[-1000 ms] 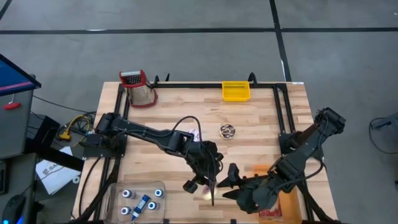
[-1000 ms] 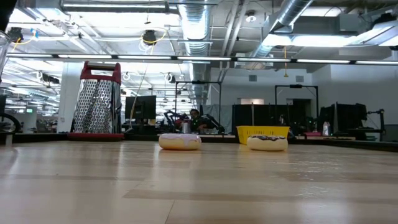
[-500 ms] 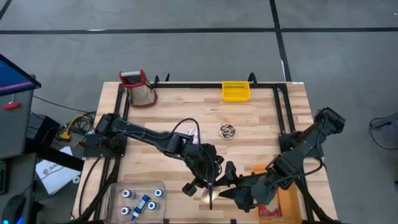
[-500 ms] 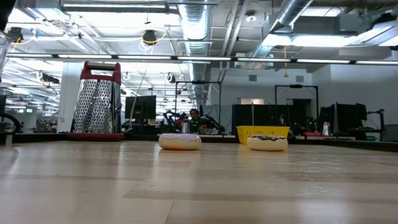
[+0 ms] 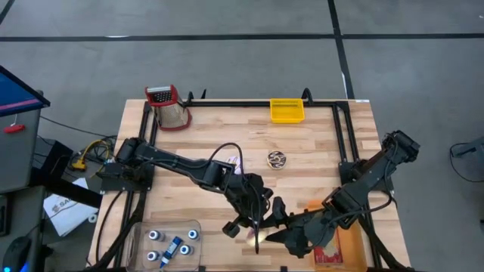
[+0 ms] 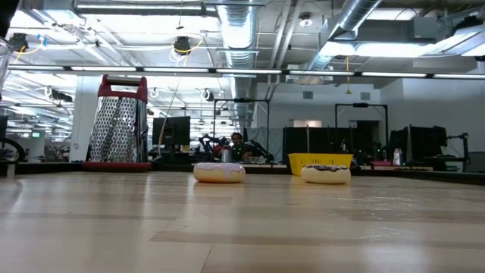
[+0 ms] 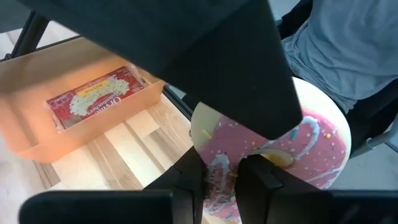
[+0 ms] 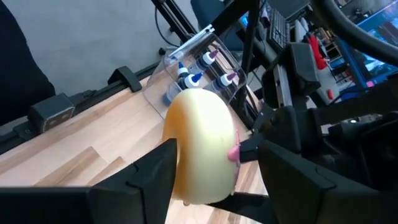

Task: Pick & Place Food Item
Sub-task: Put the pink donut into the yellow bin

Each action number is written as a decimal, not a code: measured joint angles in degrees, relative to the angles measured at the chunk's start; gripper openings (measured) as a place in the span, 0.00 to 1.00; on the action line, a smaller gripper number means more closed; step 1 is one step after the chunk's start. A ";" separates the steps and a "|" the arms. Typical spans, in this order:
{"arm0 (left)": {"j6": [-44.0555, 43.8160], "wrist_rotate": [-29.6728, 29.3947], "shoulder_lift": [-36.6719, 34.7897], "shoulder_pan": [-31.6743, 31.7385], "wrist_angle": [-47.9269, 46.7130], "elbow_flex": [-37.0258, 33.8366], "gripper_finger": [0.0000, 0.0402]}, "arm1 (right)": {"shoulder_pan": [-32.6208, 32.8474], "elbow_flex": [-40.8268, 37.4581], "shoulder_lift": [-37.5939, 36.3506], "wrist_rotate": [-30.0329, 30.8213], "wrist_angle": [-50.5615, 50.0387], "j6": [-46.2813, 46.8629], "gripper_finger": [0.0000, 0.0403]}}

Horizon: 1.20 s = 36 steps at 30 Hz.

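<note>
A pink-frosted doughnut (image 7: 311,149) with sprinkles hangs in the air near the table's front edge, with my left gripper (image 5: 255,225) shut on it. Its pale underside (image 8: 199,143) faces my right gripper (image 5: 275,221), which is open, one finger on either side of the doughnut; I cannot tell whether they touch it. A chocolate doughnut (image 5: 277,159) lies flat on the table's middle, and another pale-frosted one (image 6: 220,172) lies left of it, mostly hidden under my left arm in the high view. My left gripper pinches the nearest part of the doughnut's ring (image 7: 219,175) between its two fingers (image 7: 189,180). The fingers slant down from the table's left. The doughnut is lifted clear of the table and stands on edge, its frosted face toward the left wrist.
A yellow bin (image 5: 287,110) stands at the far edge and a red-topped grater (image 5: 168,106) at the far left corner. A clear box of small bottles (image 5: 170,242) is at the near left. An orange tray with a popcorn box (image 7: 93,99) is at the near right.
My right gripper has edged a little toward the table's left, closing in around the doughnut, and has tipped slightly. My left gripper and the doughnut have kept still.
</note>
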 joint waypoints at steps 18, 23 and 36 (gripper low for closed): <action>0.15 -0.02 0.00 0.02 -0.08 0.02 0.15 | -1.06 0.00 0.04 -3.17 -0.62 1.44 0.36; -0.87 -0.04 0.00 0.02 -0.93 0.09 0.15 | -1.04 0.00 0.04 -3.17 -0.66 1.48 0.29; -1.22 -4.55 -9.18 0.00 -12.34 0.09 0.23 | -0.95 0.04 0.09 -3.01 -1.52 3.46 0.27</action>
